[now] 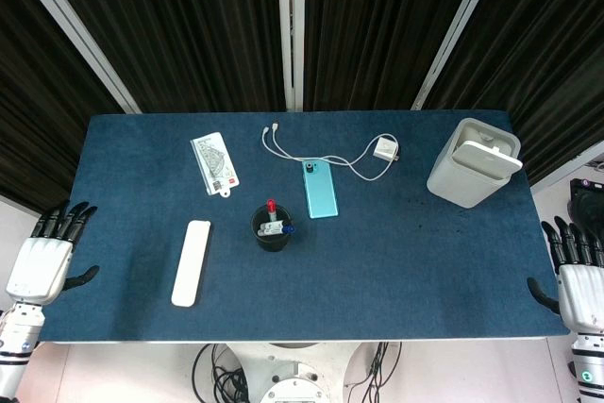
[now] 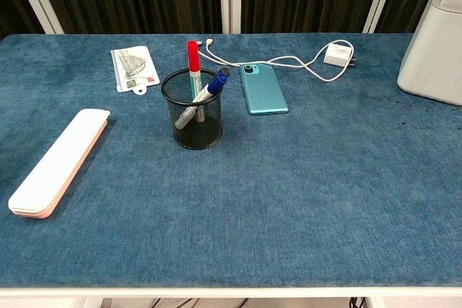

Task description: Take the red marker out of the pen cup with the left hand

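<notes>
A black mesh pen cup point(image 1: 272, 229) point(image 2: 192, 110) stands near the middle of the blue table. The red marker point(image 2: 193, 60) point(image 1: 271, 206) stands upright in it, its red cap above the rim, beside a blue marker point(image 2: 214, 84). My left hand point(image 1: 45, 257) hangs off the table's left edge, fingers apart and holding nothing, far from the cup. My right hand point(image 1: 576, 276) sits off the right edge, likewise open. Neither hand shows in the chest view.
A white flat case point(image 1: 192, 262) point(image 2: 59, 161) lies left of the cup. Behind the cup lie a teal phone point(image 1: 319, 188) point(image 2: 263, 87), a ruler packet point(image 1: 215, 163), and a white charger with cable point(image 1: 384, 150). A white box point(image 1: 474, 161) stands at the back right.
</notes>
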Controlling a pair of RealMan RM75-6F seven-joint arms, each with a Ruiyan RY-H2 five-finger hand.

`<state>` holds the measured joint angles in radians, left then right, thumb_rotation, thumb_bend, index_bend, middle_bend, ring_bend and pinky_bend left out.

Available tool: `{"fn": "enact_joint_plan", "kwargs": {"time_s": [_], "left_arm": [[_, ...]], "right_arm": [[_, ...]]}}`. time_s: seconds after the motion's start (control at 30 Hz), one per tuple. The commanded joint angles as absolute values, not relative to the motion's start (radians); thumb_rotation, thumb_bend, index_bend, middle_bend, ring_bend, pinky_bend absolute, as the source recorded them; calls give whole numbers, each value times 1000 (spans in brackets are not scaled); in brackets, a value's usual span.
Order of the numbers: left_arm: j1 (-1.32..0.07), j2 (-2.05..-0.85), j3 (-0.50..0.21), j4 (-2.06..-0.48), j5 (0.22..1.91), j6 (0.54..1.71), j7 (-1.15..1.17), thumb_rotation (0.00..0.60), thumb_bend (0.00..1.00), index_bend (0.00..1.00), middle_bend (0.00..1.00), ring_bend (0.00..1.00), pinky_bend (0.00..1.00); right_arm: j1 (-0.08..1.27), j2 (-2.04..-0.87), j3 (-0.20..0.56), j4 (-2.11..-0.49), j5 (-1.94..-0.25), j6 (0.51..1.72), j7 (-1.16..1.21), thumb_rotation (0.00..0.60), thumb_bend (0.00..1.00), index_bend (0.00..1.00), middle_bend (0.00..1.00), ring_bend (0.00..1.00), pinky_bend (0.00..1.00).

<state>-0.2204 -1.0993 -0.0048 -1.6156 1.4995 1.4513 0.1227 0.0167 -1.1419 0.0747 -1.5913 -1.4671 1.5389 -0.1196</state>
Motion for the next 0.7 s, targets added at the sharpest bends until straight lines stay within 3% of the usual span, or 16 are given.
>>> {"fn": "enact_joint_plan", "kwargs": {"time_s": [0.03,0.53,0.7], "left_arm": [[-220,-1096,-7,-1617,1500,1445,116,600,144,91,77,0,109],[-255,-1030,-36,-1690,1498,1374,57,600,145,97,83,0,116],[-333,-980,-85,-1776,1492,1290,33,600,149,153,136,52,183]], "right_arm": [[16,-1144,73,-1590,-1466,1538,-120,600,177,0,0,0,0],[18,-1108,82,-1630,-1461,1533,-124,600,177,0,0,0,0],[24,-1102,88,-1632,-1460,1529,-117,600,177,0,0,0,0]]}}
